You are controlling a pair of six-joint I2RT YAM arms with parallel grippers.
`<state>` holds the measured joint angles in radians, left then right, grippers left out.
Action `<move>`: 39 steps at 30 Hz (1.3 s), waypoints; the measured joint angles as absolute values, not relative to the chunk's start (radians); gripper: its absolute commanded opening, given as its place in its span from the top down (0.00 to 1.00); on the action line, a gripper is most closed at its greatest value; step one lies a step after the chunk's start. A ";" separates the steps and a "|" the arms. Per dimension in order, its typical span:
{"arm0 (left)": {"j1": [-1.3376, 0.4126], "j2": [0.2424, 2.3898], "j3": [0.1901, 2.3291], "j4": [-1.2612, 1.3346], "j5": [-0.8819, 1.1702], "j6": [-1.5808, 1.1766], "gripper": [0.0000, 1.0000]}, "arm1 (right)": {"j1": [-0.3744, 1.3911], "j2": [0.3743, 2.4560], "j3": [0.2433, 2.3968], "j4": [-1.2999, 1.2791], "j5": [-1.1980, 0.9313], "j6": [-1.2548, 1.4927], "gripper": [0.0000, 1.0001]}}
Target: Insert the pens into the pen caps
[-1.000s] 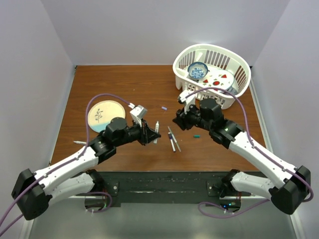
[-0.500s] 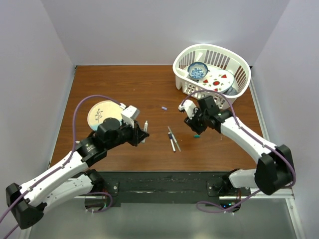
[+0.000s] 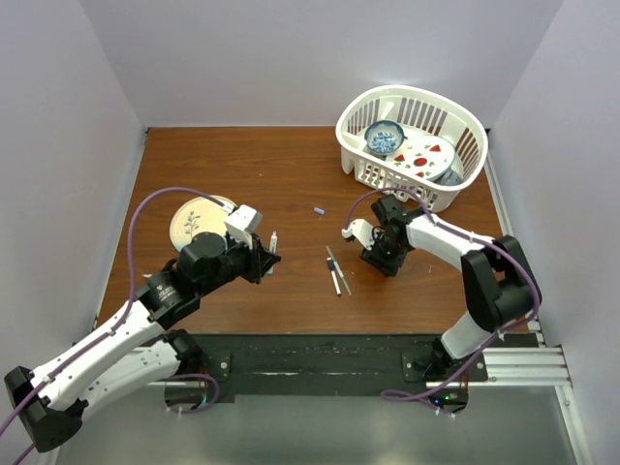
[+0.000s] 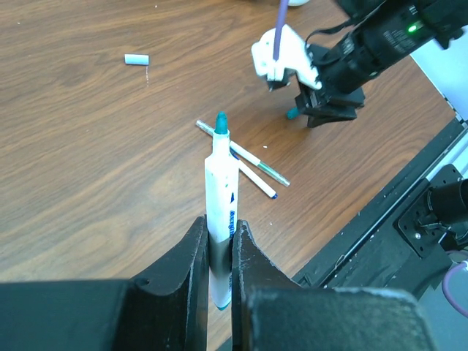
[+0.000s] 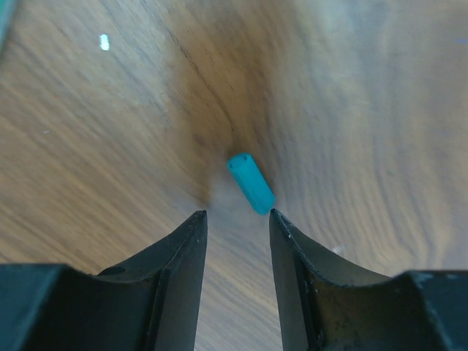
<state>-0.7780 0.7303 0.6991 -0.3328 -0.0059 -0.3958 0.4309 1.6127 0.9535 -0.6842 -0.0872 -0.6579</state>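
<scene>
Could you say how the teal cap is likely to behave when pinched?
Lying on its side, the round teal cap may roll. It looks smooth and sits askew to the right tool, so it might slip out.

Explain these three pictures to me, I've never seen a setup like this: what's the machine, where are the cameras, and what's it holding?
These are two robot arms bolted at the near edge of a wooden table, each ending in a two-finger gripper. The wide picture comes from a fixed camera above and behind them. The other two come from a camera on each wrist, so that arm's own fingers show. The left gripper is shut on a white pen with a teal tip. The right gripper is open, pointing down at a teal cap lying on the wood. Also on the table: two loose pens, a lavender cap, a plate and a white basket of dishes.
</scene>
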 measured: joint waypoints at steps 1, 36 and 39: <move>-0.778 0.730 0.699 -0.333 -0.007 -0.396 1.00 | 0.431 1.631 0.953 -0.682 -0.086 -0.661 0.57; -0.778 0.706 0.699 -0.339 -0.022 -0.382 1.00 | 0.430 1.745 1.069 -0.671 -0.103 -0.637 0.93; -0.778 0.706 0.699 -0.339 -0.025 -0.382 1.00 | 0.430 1.747 1.074 -0.674 -0.100 -0.611 1.00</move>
<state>-0.7780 0.7063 0.6991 -0.3393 -0.0254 -0.3820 0.4297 1.7466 1.0740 -0.6739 -0.1001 -0.6109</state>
